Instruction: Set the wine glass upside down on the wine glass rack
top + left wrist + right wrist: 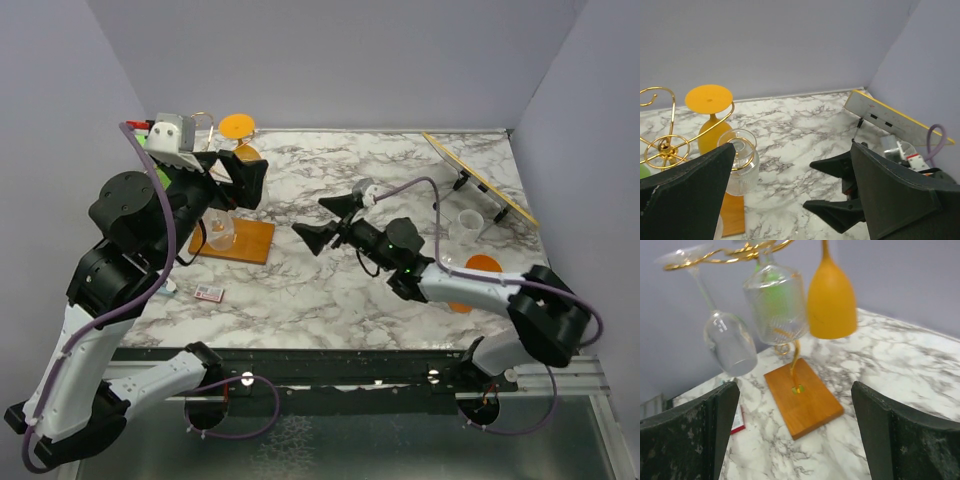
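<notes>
At the far left of the marble surface (330, 290) you have the wine glass rack (662, 145). Its gold wire spirals sit atop a post that rises from a flat orange-brown wooden base (802, 395). Your right wrist view shows four glasses hanging bowl-down from the wire: a plain clear wine glass (730, 342) on the left, a ribbed clear wine glass (776, 305) in the middle with a green one behind it, and an orange wine glass (831, 295) on the right. Each stem is caught in the wire with the foot above it, and the bowls hang clear of the base.

Your left claw (243, 182) is held high, just beside the top of the rack on its right side. It is spread wide with nothing between its fingers. In its own view the ribbed clear wine glass shows just past the left finger (685, 195).

Your right claw (312, 220) hovers over the middle of the surface, right of the rack and pointing towards it. It too gapes wide and grips nothing.

Over on the right, a second orange glass (483, 265) shows beside your right arm, partly hidden by it, so you cannot tell how it rests. A small clear glass (468, 222) stands just beyond it. A yellow-edged board (480, 178) sits tilted at the far right on dark props. A small red-and-white card (208, 293) lies on the surface near the base's near-left corner.
</notes>
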Motion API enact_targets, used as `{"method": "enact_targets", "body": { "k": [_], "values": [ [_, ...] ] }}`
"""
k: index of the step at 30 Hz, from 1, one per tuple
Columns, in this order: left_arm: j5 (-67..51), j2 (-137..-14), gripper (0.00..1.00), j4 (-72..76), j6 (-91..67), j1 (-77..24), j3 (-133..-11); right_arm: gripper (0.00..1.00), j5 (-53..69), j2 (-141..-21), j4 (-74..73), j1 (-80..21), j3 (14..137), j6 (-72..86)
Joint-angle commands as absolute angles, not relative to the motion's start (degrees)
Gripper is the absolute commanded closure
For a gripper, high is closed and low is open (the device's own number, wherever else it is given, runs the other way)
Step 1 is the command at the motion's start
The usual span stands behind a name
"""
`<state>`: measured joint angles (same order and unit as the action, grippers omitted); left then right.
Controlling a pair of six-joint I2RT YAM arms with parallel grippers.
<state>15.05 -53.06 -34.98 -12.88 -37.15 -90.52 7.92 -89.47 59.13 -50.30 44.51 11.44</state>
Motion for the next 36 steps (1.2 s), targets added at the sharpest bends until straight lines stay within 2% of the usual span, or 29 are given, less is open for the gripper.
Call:
{"method": "enact_targets", "body": {
  "k": [1, 9, 15, 19, 23, 27, 33, 36],
  "values": [
    [7.9, -54.9, 0.01, -34.9, -10.3, -37.2, -90.4, 0.01, -11.9, -75.5, 35.3, -50.5, 42.7, 8.2],
    [0.9, -54.1, 0.01, -30.1, -10.6, -37.2, -84.9, 0.04, -39.5, -65.1, -8.4, -49.1, 52.2, 12.8],
    [-5.6, -53.1, 0.01, -26.1, -13.1, -37.3, -79.0, 0.06, -49.9, -63.8, -39.7, -47.0, 61.3, 29.1],
    [-6.2, -52.3, 0.01, -24.0, -14.6, -37.2, -75.4, 0.06, -51.9, -63.1, -57.5, -42.8, 64.0, 39.6],
    [-5.9, -52.1, 0.01, -22.7, -15.9, -37.2, -73.2, 0.06, -46.7, -58.2, -57.9, -37.3, 59.9, 40.9],
    [-6.2, -52.3, 0.01, -21.9, -16.9, -37.2, -72.4, 0.08, -50.0, -54.5, -63.5, -35.3, 58.9, 48.3],
    [-6.2, -53.1, 0.01, -21.8, -18.2, -37.2, -71.9, 0.27, -49.5, -50.8, -64.2, -35.1, 55.9, 52.8],
    [-6.1, -53.2, 0.01, -21.8, -18.7, -37.2, -71.6, 0.33, -48.2, -50.5, -64.1, -35.1, 54.3, 54.2]
  ]
}}
